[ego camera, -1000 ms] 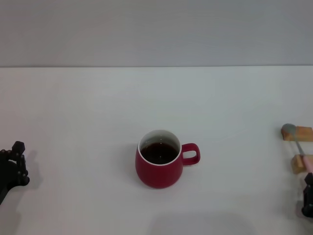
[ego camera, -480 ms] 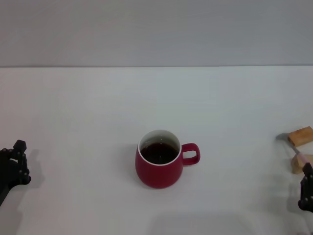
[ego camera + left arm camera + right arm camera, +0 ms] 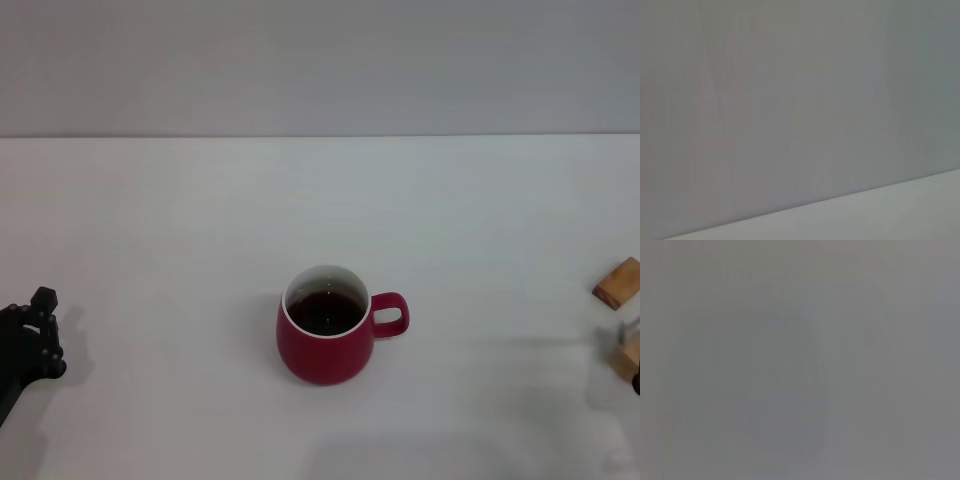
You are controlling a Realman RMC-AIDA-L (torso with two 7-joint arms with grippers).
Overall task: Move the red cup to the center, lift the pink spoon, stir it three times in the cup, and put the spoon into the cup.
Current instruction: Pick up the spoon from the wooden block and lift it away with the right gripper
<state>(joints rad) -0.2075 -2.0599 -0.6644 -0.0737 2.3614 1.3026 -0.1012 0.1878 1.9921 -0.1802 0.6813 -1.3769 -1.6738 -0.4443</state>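
The red cup stands upright at the middle of the white table, handle towards the right, with dark liquid inside. The left gripper rests at the table's left edge, far from the cup. Only a dark sliver of the right gripper shows at the right edge, beside the wooden blocks. The pink spoon is not clearly in view; a thin greyish streak at the right edge may be part of it. Both wrist views show only blank grey surface.
Two small tan wooden blocks lie at the right edge, one tilted and one half cut off. A grey wall rises behind the table.
The spoon that lay across the two blocks has been drawn off to the right, out of view. The blocks shifted right and the upper one tilted. The right gripper rose. Cup and left gripper are still.
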